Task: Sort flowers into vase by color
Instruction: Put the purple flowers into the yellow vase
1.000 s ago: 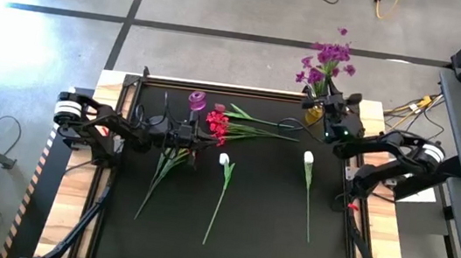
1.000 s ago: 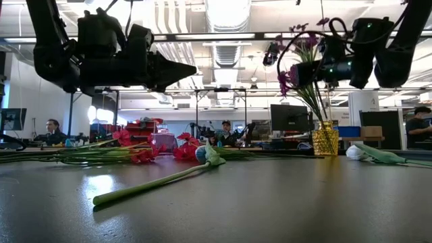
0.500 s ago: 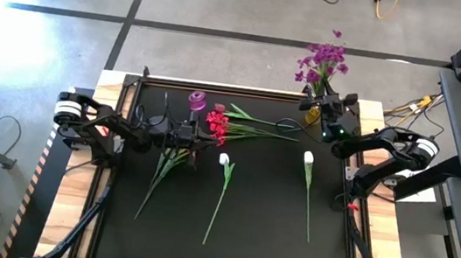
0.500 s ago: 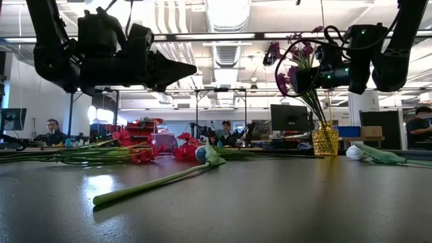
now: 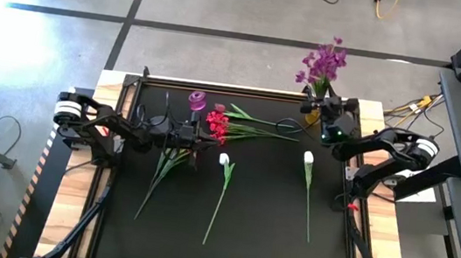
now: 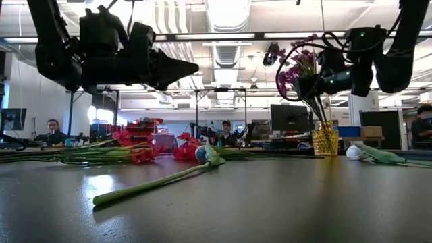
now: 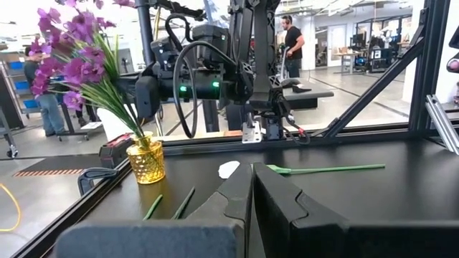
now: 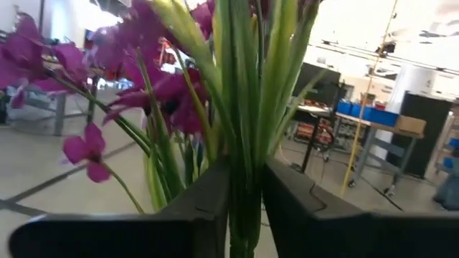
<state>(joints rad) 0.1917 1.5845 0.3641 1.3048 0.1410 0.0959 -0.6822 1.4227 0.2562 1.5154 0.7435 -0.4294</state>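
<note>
Since a moment ago, the purple flowers stand straighter in the gold vase at the bench's far right corner. Right tool sits narrow around their green stems; left tool is closed, empty, above red flowers.

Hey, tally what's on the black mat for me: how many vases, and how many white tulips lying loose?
Vases: 2, the gold vase and the pink vase
White tulips: 2, one mid-mat, one nearer the gold vase
Total: 4
</note>
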